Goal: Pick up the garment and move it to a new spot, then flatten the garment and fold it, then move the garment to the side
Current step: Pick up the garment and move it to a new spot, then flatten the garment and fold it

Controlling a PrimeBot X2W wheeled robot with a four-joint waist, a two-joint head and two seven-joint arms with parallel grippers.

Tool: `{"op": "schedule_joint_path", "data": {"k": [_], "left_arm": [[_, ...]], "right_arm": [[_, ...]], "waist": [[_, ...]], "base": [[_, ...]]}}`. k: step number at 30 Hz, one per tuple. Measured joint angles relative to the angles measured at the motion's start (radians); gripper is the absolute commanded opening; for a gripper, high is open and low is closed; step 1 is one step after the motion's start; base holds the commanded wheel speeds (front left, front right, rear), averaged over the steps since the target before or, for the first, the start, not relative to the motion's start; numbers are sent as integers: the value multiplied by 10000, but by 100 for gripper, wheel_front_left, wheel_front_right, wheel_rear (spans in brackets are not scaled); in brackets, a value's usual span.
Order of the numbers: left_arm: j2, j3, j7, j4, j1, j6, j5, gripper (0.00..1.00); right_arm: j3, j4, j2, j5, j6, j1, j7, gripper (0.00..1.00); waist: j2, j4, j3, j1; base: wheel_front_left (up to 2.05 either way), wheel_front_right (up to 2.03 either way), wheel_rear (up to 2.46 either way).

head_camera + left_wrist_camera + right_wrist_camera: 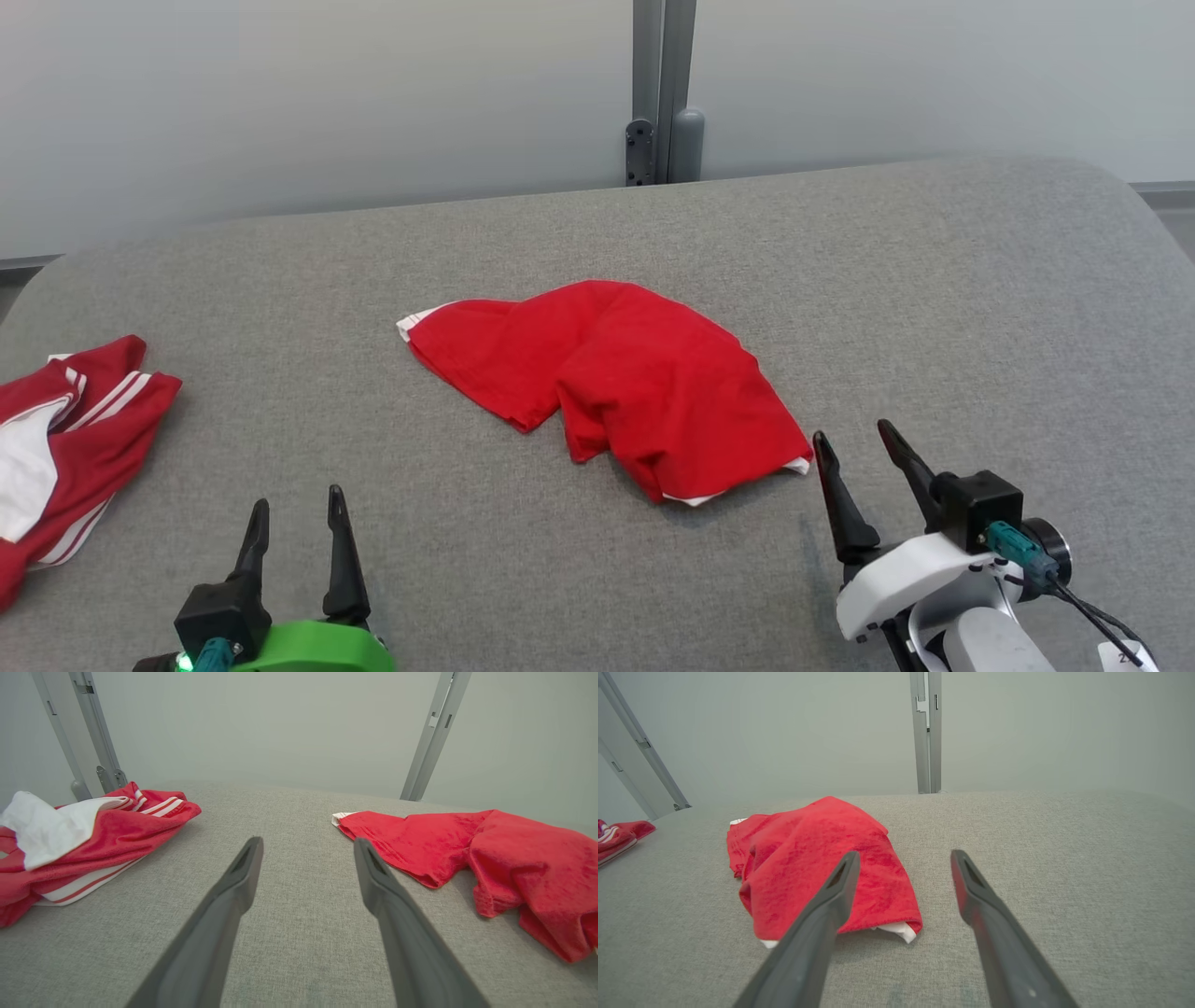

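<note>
Your left hand (297, 497) and right hand (850, 431) hover near you, both released & empty, prob. staged for the pickup. Just beyond the right one, the red garment (635, 383) lies bunched at worktop (934, 280) ctr, not yet flattened.

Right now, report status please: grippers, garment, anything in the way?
Left gripper open, empty. Right gripper open, empty, beside red garment, crumpled, mid-surface. Red-and-white striped garment far left, apart.

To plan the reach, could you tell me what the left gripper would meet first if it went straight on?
Probably only bare grey surface: the left gripper points between the striped garment and the red garment, touching neither.
</note>
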Motion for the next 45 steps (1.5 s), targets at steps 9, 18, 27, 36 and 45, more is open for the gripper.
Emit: {"op": "schedule_joint_path", "data": {"k": [9,18,27,36,45], "left_arm": [[-2,-424,0,107,-5,-6,-69,100],[-4,-497,0,194,-1,-54,6,100],[-4,-631,0,217,-58,-211,71,100],[-2,-685,0,219,-195,-199,27,100],[-4,-830,0,219,-428,-194,-213,100]], "right_arm": [[1045,715,8,88,0,205,0,100],[1670,1312,10,715,0,314,0,100],[1390,1705,12,966,0,-25,0,100],[1287,1852,17,449,0,-345,0,100],[903,1572,15,69,0,-761,0,0]], "waist": [[0,442,78,0],[0,1367,149,0],[0,2049,452,0],[0,2356,909,0],[0,2519,1255,0]], "base": [[0,0,0],[0,0,0],[0,0,0],[0,0,0],[0,0,0]]}}
